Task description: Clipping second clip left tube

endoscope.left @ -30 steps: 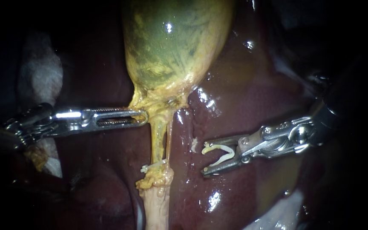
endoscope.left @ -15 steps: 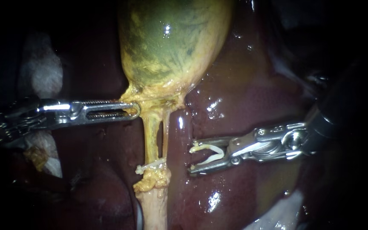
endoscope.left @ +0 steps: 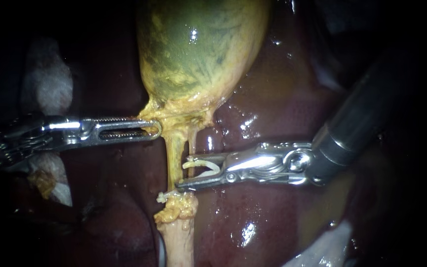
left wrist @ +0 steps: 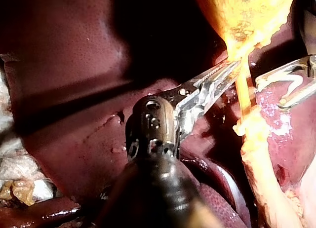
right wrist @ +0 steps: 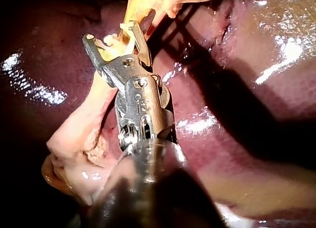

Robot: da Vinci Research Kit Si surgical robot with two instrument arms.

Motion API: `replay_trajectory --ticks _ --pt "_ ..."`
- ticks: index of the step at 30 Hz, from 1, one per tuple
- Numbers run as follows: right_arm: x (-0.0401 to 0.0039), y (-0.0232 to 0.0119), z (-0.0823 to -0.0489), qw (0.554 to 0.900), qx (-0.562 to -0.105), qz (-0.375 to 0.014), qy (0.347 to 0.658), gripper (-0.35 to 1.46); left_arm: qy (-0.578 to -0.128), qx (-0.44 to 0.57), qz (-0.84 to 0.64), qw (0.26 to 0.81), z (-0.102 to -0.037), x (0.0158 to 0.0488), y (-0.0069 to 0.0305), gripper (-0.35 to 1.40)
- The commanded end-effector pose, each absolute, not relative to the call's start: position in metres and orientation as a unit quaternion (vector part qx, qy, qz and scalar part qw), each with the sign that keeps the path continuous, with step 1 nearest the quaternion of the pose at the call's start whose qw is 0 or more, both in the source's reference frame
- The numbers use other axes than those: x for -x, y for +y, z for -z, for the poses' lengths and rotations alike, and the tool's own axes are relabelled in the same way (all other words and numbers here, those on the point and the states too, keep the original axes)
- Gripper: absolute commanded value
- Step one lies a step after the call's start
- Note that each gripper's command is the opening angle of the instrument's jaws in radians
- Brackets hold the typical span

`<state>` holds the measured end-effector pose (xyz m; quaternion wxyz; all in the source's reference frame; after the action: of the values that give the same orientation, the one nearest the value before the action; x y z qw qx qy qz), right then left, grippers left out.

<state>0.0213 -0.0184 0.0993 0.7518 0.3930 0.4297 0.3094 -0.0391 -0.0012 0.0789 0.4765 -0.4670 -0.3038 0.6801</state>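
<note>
The yellow-green gallbladder hangs above two tubes, a thicker left tube and a thin right tube. My left instrument comes in level and its jaws are shut on the gallbladder's neck, as the left wrist view also shows. My right instrument holds an open white clip between its spread jaws. The jaw tips have reached the tubes just above a white clip that sits across the left tube. In the right wrist view the jaws stand at the yellow tube.
Dark red wet liver lies all around and under the tubes. A pale stump continues below the lower clip. White gauze shows at the far left, and more white material at the lower right.
My right instrument has moved left with its clip, from well clear of the tubes to touching them. My left instrument drew the gallbladder neck slightly left and up earlier, then held still.
</note>
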Motion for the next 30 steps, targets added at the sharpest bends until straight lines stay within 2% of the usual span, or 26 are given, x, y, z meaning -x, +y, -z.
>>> replay_trajectory --ticks 1,15,30 --pt "-0.0214 -0.0185 -0.0996 0.752 -0.392 -0.309 0.43 0.59 -0.304 0.467 -0.68 0.477 -0.079 0.0391 -0.0012 -0.06" --pt "-0.0213 -0.0205 -0.1042 0.752 -0.39 -0.316 0.428 0.58 -0.303 0.467 -0.68 0.477 -0.0786 0.0392 -0.0014 -0.06" --pt "-0.0227 -0.0207 -0.1045 0.747 -0.394 -0.329 0.422 0.56 -0.303 0.467 -0.68 0.478 -0.0781 0.0396 -0.0015 -0.06"
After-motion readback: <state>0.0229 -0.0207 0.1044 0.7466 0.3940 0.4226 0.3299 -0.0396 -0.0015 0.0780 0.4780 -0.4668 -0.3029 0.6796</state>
